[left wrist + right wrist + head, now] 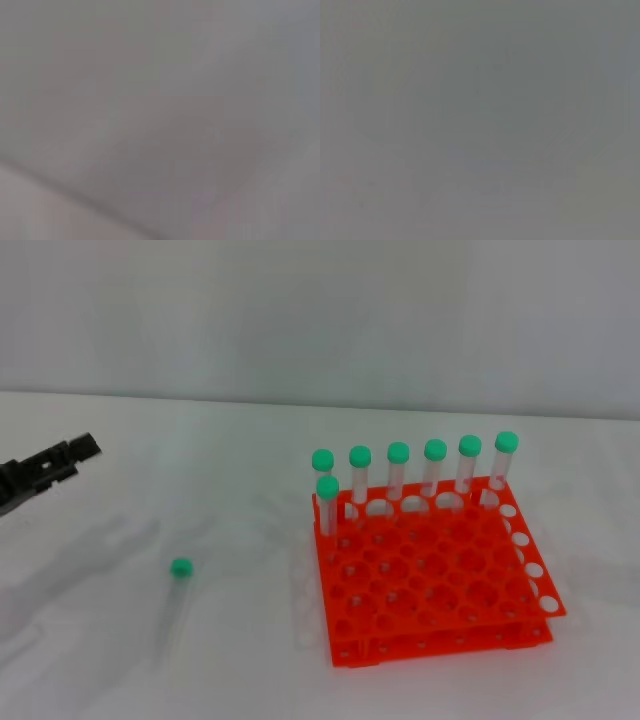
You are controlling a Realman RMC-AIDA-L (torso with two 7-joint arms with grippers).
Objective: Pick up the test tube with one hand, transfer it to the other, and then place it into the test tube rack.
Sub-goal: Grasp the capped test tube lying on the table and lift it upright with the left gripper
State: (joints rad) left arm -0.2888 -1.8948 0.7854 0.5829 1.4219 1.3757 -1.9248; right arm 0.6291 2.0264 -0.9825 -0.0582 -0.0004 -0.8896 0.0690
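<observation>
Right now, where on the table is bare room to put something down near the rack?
Free: the white table between the lying test tube and the orange-red rack, and the strip behind the rack. Crowded: the rack's back row, full of capped tubes. The left gripper occupies the far left edge.

Plain white matte table surface (200, 680) across the whole lower part of the head view, smooth and unpatterned. Behind it, a pale grey-white bare wall (320, 310), meeting the tabletop along a faint straight edge running nearly level across the view. Soft, diffuse light from above, casting only weak, blurred grey shadows on the left part of the tabletop. Right wrist view filled with featureless grey, nothing of the room discernible there; the left one blurred grey with a dark diagonal edge. No windows, floor or other furniture in sight.
</observation>
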